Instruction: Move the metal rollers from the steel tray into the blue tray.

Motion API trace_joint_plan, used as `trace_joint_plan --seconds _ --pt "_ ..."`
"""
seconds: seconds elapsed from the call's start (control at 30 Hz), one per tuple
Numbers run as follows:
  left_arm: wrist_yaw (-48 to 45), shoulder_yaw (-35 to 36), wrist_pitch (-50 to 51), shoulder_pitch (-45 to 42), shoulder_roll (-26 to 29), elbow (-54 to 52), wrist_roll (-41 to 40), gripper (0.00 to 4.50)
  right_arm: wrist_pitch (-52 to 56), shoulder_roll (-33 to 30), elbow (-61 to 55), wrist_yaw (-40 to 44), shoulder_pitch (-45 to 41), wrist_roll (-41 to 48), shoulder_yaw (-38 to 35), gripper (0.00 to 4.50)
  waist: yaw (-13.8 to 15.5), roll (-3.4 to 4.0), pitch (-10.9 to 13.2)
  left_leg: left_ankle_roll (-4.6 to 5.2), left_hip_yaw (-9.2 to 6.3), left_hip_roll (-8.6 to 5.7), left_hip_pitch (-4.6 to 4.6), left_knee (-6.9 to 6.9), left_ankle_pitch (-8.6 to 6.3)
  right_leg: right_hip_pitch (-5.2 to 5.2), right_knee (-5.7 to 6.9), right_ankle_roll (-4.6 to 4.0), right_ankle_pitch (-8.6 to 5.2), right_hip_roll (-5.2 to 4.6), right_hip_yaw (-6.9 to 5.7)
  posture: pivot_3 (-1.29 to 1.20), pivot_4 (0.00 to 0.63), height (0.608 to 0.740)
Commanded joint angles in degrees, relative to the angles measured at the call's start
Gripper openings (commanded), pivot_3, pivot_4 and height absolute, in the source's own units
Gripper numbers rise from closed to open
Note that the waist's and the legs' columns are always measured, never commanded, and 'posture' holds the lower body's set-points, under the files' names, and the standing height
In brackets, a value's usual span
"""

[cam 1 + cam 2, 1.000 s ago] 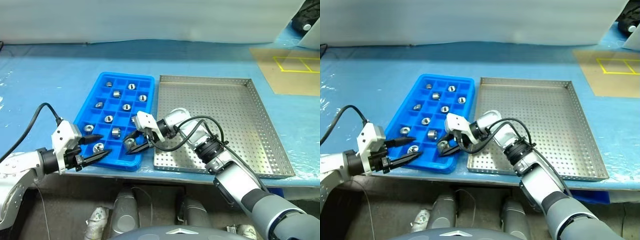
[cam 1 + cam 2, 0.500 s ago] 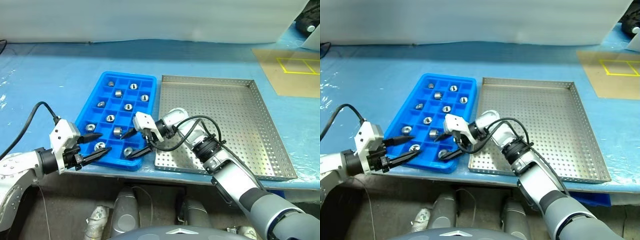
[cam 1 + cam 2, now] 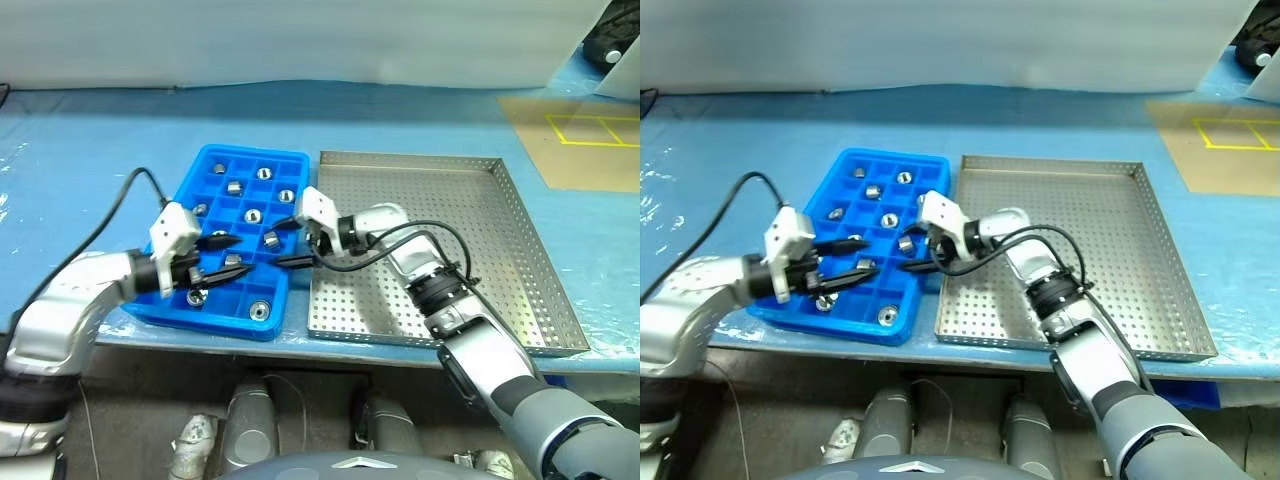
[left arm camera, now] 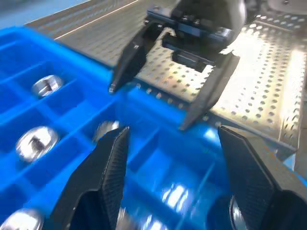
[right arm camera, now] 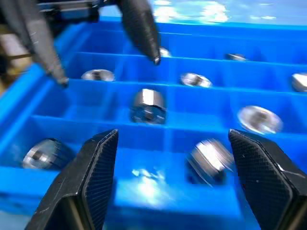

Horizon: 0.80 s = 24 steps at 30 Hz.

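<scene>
The blue tray (image 3: 205, 160) lies left of the steel tray (image 3: 440, 200), and several metal rollers rest in its compartments, one (image 3: 259, 311) near the front right corner. My left gripper (image 3: 238, 255) hovers open over the tray's near half with nothing between its fingers. My right gripper (image 3: 282, 245) reaches in from the steel tray's side over the blue tray's right edge, open and holding nothing, its tips facing the left gripper's. The right wrist view looks down on a roller (image 5: 148, 105) in its cell, with the left gripper (image 5: 110, 72) beyond. The left wrist view shows the right gripper (image 4: 147, 108) opposite.
A brown board (image 3: 580, 140) with yellow markings lies at the back right, with a black wheel (image 3: 612, 45) beyond it. The left wrist's cable (image 3: 125, 195) arcs above the blue table cover. The table's front edge runs just below both trays.
My right gripper opened and let a roller drop into a near-right compartment, then drew back toward the tray's middle. My left gripper moved from the front-left corner in over the blue tray.
</scene>
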Motion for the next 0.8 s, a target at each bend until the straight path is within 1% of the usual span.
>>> trace_joint_plan --seconds 0.03,0.1,0.13,0.2,0.3,0.4,0.53,0.63,0.8 --pt "-2.99 -3.90 -4.32 -6.19 -2.37 6.10 2.76 3.12 1.70 -1.79 -4.55 -5.85 1.40 -0.21 -4.08 3.76 -0.95 -0.02 -0.01 -0.01 0.01 0.00 0.01 0.02 0.01 0.00 -0.01 0.00 0.02 0.01 0.04 -0.17 0.150 0.740" --pt "-5.07 -6.51 -7.03 -11.68 -5.20 12.94 4.63 3.12 3.21 -3.69 -6.47 -10.45 3.31 -0.54 -6.87 3.76 -2.07 -0.03 -0.01 -0.09 0.02 -0.02 0.01 0.04 0.06 0.01 -0.01 0.00 0.02 0.01 0.05 -0.25 0.150 0.740" --pt "-6.22 -7.58 -8.68 -14.32 -6.63 16.58 5.60 3.12 4.32 -4.70 -7.83 -12.34 4.54 -0.50 -8.29 3.76 -2.52 -0.03 -0.02 -0.13 0.02 -0.01 0.02 0.03 0.09 0.01 -0.02 0.00 0.03 0.02 0.07 -0.25 0.150 0.740" --pt "-7.48 -9.38 -11.29 -18.55 -9.35 22.82 7.65 3.12 6.42 -6.59 -11.01 -15.12 7.31 -0.07 -10.85 3.76 -3.36 -0.04 -0.03 -0.16 0.02 -0.02 0.02 0.04 0.11 0.03 -0.02 0.00 0.03 0.04 0.09 -0.32 0.150 0.740" --pt "-10.27 -11.85 -15.89 -24.92 -13.92 34.33 10.84 3.12 11.30 -10.15 -19.04 -18.29 13.94 1.40 -15.53 3.76 -4.42 -0.05 -0.03 -0.09 0.03 -0.07 0.04 0.07 0.08 0.10 -0.10 0.01 0.04 0.04 0.15 -0.38 0.150 0.740" --pt "-12.64 -12.48 -19.56 -28.71 -17.41 42.36 12.44 3.12 15.19 -12.76 -25.97 -20.11 19.53 2.70 -18.61 3.76 -5.90 -0.05 -0.04 0.02 0.08 -0.08 0.04 0.07 0.02 0.13 -0.27 0.03 0.05 0.05 0.21 -0.42 0.150 0.740" --pt "-12.29 -12.14 -24.25 -31.97 -20.95 51.08 14.99 3.12 18.24 -13.59 -30.21 -23.52 23.58 3.58 -21.81 3.76 -7.69 -0.06 -0.03 0.24 0.10 -0.06 0.10 0.07 -0.11 0.15 -0.28 0.02 0.05 0.07 0.23 -0.44 0.150 0.740" --pt "-10.77 -10.92 -26.85 -32.94 -22.67 54.95 15.97 3.12 19.15 -12.86 -31.22 -26.28 24.18 4.04 -22.80 3.76 -8.14 -0.05 -0.03 0.27 0.10 -0.07 0.29 0.15 -0.13 0.32 -0.25 0.03 0.06 0.07 0.27 -0.44 0.150 0.740" --pt "-9.87 -9.62 -27.96 -32.18 -22.74 54.69 16.15 3.12 18.65 -12.27 -30.52 -27.25 23.05 3.95 -20.96 3.76 -7.93 -0.05 -0.03 0.36 0.10 -0.07 0.26 0.36 -0.19 0.41 -0.25 0.04 0.09 0.04 0.28 -0.40 0.150 0.740"
